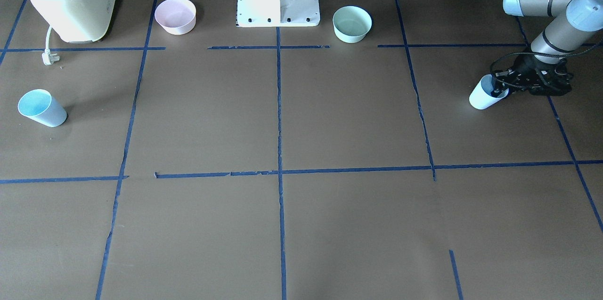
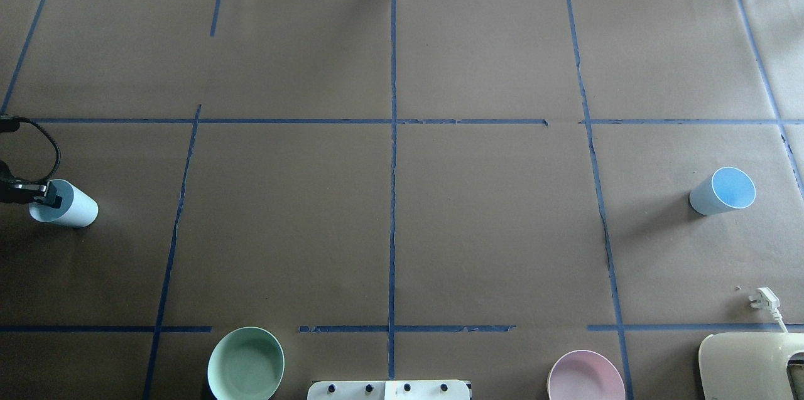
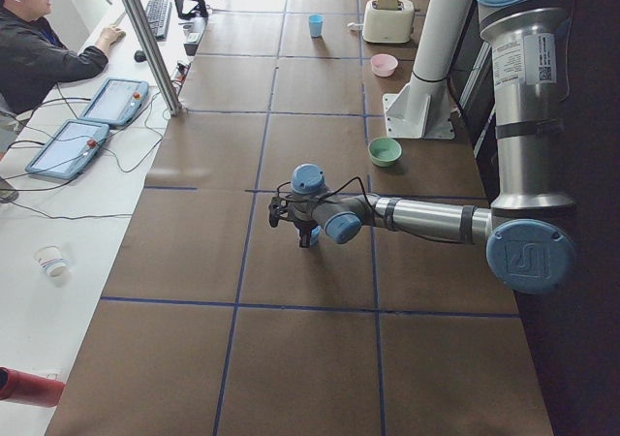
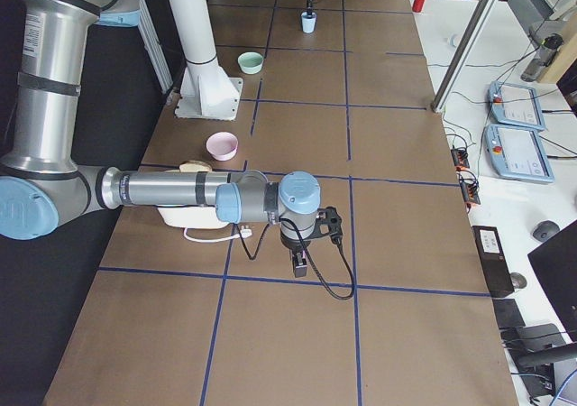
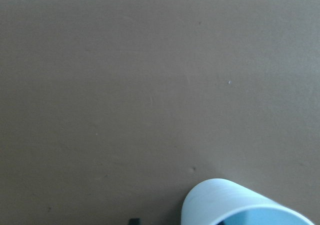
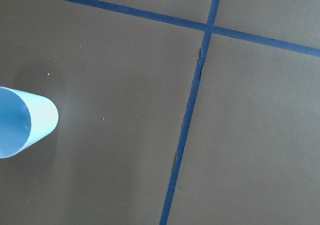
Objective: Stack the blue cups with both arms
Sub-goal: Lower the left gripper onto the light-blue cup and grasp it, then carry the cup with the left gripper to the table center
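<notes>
Left hand (image 1: pixel 495 85) is straddling the rim of the cup (image 1: pixel 481 96) far from the toaster (image 1: pixel 75 3). Whether it is clamped cannot be told, but the right hand (image 4: pixel 298 262) is open and empty. A rim pinch is risking a slip and tipping.

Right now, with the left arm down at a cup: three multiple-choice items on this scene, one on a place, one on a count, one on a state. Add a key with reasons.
1. Which bowl is the toaster next to?
A. pink bowl
B. mint-green bowl
C. neither; it stands alone mid-table

2. How many bowls are out?
A. one
B. two
C. three

3. The left blue cup is:
A. upright, with a finger of the left gripper reaching into its mouth
B. lying on its side
C. nested in another cup

Key:
1. A: the toaster and the pink bowl share the robot's right end, and the mint-green bowl stands on the other side.
2. B: only the pink and mint-green ones show.
3. A: the overhead view shows its mouth up with a black finger over the rim.
</notes>
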Robot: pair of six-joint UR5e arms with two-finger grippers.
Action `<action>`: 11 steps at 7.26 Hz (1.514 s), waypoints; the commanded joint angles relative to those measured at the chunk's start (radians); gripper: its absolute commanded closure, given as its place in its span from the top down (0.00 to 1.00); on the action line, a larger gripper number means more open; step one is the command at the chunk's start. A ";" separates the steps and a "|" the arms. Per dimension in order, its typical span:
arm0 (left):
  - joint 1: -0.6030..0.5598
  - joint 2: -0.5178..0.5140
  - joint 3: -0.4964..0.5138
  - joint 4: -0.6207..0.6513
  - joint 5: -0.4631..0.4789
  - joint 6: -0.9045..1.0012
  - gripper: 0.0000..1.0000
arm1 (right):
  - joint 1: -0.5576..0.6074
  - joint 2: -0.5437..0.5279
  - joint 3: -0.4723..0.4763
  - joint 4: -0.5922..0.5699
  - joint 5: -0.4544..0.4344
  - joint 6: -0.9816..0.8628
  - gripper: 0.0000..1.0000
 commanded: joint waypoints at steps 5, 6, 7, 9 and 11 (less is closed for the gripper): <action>-0.002 -0.284 -0.127 0.281 -0.107 -0.009 0.00 | 0.000 0.000 0.002 0.012 0.003 0.002 1.00; 0.001 -0.425 -0.109 0.376 -0.095 -0.007 0.00 | 0.000 0.000 0.000 0.012 0.003 0.002 1.00; 0.067 -0.521 -0.098 0.440 -0.031 -0.009 0.00 | 0.000 0.000 0.002 0.012 0.003 0.002 1.00; 0.248 -0.719 0.004 0.456 0.143 -0.224 0.00 | 0.000 0.000 0.000 0.012 0.003 0.002 1.00; 0.382 -0.862 0.092 0.454 0.311 -0.317 0.03 | 0.000 0.000 0.000 0.014 0.003 0.002 1.00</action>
